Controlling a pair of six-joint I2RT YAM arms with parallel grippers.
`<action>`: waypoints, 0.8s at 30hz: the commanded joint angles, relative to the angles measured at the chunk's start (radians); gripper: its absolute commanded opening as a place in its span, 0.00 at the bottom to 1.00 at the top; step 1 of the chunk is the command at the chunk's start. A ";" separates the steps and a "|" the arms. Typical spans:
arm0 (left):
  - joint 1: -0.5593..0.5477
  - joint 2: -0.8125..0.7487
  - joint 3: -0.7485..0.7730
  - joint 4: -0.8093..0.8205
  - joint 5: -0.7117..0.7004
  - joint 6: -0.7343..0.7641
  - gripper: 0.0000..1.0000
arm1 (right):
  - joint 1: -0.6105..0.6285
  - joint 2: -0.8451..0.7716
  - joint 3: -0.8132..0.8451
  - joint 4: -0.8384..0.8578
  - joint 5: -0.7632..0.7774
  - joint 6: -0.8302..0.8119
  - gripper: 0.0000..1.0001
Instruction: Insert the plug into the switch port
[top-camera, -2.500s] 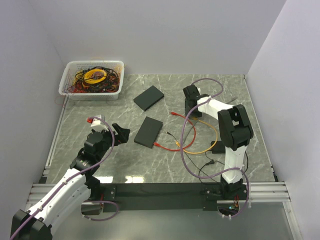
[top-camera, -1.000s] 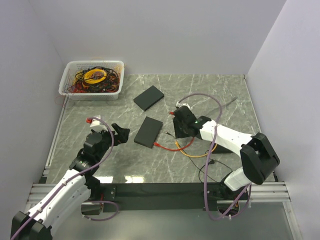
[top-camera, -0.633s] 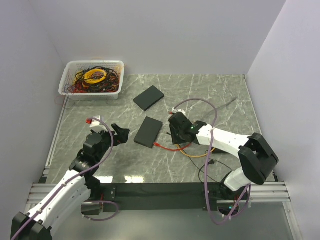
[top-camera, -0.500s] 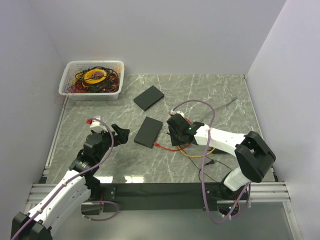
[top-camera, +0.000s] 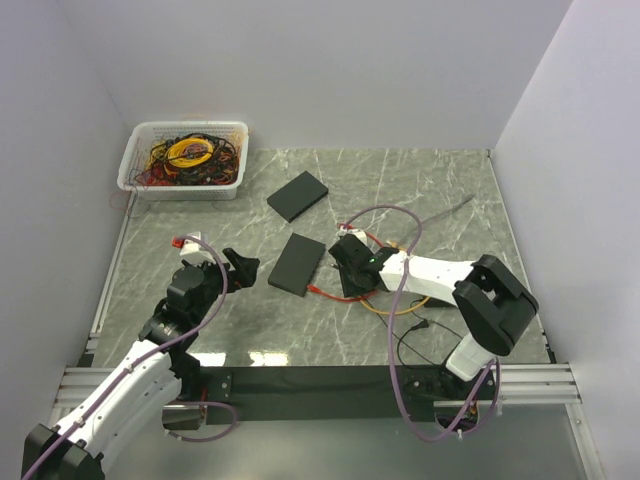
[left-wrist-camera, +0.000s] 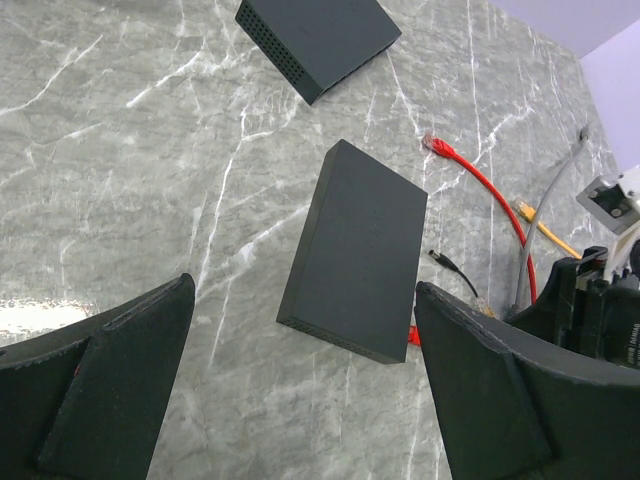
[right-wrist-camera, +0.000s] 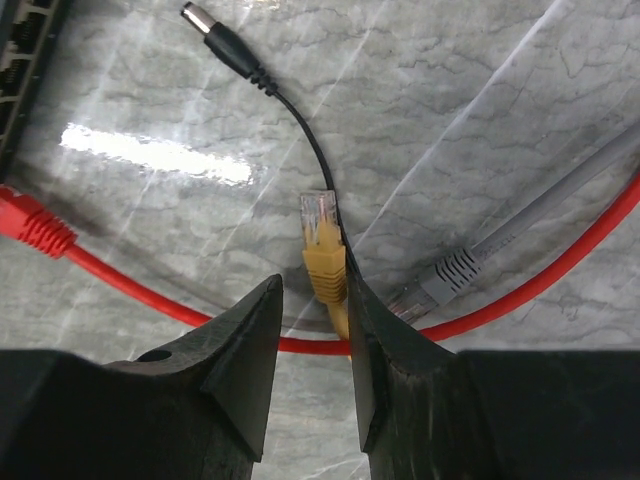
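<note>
Right arm swung in from far side. My right end effector (right-wrist-camera: 312, 300) sits low over cables, fingers apart, straddling yellow plug (right-wrist-camera: 323, 245) lying on table (right-wrist-camera: 480, 120), not clamped. Nearer switch (top-camera: 298, 263) just beside. Left end effector (left-wrist-camera: 303, 290) open, hovering. Grasp and insertion both pending.

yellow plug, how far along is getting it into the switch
Done: the right hand has reached the yellow plug. In hand: the grasp, with the jaws open either side of it. Left: grip, lift, carry it to the switch and push it in. The yellow plug is not plugged in yet.
</note>
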 joint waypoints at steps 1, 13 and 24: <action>-0.002 -0.014 0.000 0.031 -0.007 0.010 0.98 | 0.006 0.014 -0.005 0.033 0.035 0.016 0.40; -0.002 -0.020 -0.003 0.031 -0.006 0.008 0.98 | 0.009 0.063 0.015 0.022 0.060 0.019 0.17; -0.002 -0.038 -0.006 0.029 -0.001 0.011 0.98 | 0.016 -0.328 -0.019 0.104 -0.058 -0.151 0.08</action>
